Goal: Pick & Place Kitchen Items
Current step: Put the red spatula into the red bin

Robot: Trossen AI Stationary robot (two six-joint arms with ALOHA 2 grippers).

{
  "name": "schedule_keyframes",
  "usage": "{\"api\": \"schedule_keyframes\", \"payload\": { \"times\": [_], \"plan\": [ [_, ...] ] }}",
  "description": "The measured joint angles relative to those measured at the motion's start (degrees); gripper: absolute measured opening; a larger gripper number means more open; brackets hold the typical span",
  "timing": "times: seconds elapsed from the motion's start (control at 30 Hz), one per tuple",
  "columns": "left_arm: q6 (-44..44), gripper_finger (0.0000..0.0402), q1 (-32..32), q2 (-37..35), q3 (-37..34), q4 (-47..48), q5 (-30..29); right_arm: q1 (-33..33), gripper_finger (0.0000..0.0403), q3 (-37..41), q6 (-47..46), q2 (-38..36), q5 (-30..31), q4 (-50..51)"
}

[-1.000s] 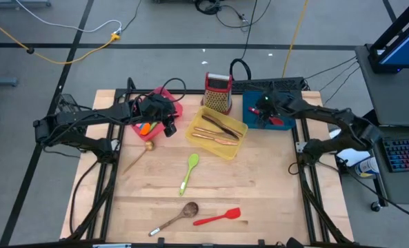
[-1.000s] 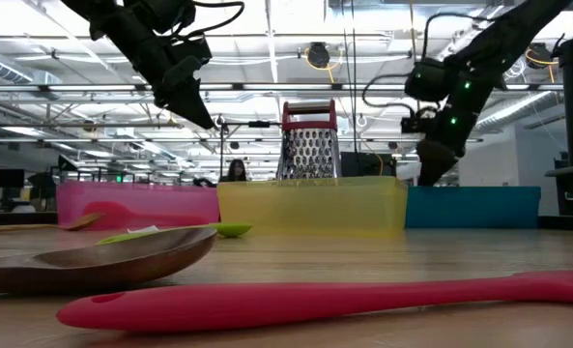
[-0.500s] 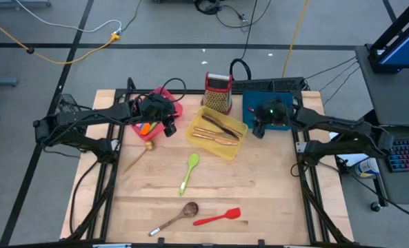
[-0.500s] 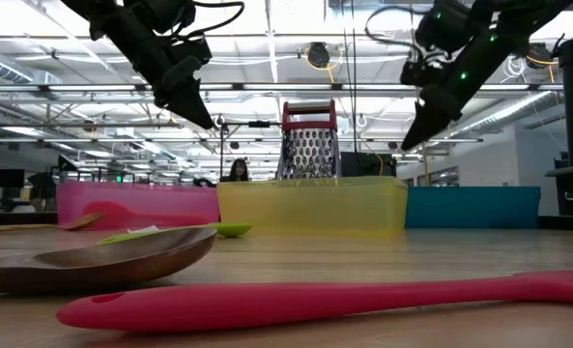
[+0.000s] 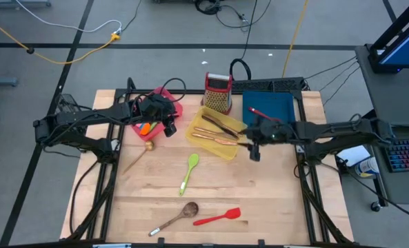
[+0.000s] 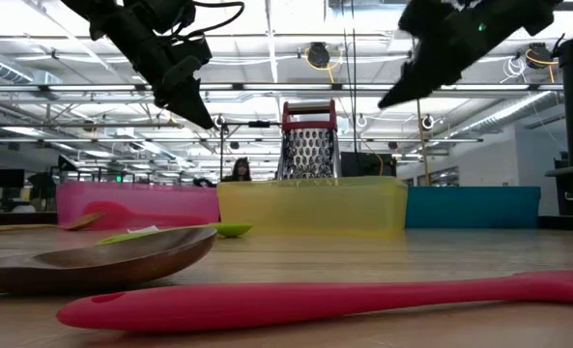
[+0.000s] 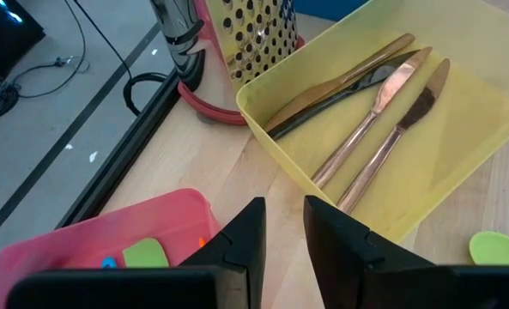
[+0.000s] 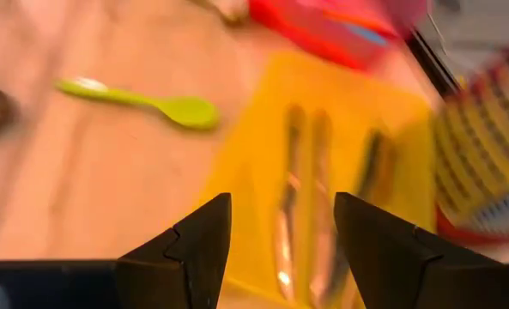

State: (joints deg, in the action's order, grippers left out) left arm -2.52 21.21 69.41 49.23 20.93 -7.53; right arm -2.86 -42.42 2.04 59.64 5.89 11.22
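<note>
1. Reaching next for a loose utensil, I'd steer the right gripper point(image 5: 254, 153) to the green spoon point(image 5: 188, 172) mid-table and come down square across its slim handle.
2. My right arm stretches low across the yellow tray's point(image 5: 198, 118) near corner, jaws half open, holding nothing.
3. My left gripper point(image 5: 170, 129) waits by the pink tray point(image 5: 177, 105), fingers partly parted and empty.
4. Brown spoon point(image 5: 182, 213) and red spatula point(image 5: 218, 218) lie at the front edge.
</note>
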Motion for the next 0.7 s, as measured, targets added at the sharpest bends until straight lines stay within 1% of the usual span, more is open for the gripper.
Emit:
{"api": "schedule_keyframes", "payload": {
  "times": [0.2, 0.33, 0.5, 0.7],
  "plan": [
    [0.9, 0.0088, 0.0, 0.0, 0.0, 0.02, 0.0, 8.27, 0.0201, -0.01, 0.04, 0.61, 0.02, -8.53],
    [1.74, 0.0088, -0.23, 0.0, 0.0, 0.11, 0.02, 13.02, 0.0201, -0.01, 0.07, 3.0, 0.02, -12.79],
    [2.89, 0.0088, -1.62, 0.0, 0.0, 0.09, 0.03, 18.27, 0.0201, -0.01, 0.11, 7.82, 0.02, -19.45],
    [3.51, 0.0088, -3.98, 0.0, 0.0, 0.04, 0.03, 23.42, 0.0201, -0.03, 0.09, 15.42, 0.24, -30.08]
  ]
}}
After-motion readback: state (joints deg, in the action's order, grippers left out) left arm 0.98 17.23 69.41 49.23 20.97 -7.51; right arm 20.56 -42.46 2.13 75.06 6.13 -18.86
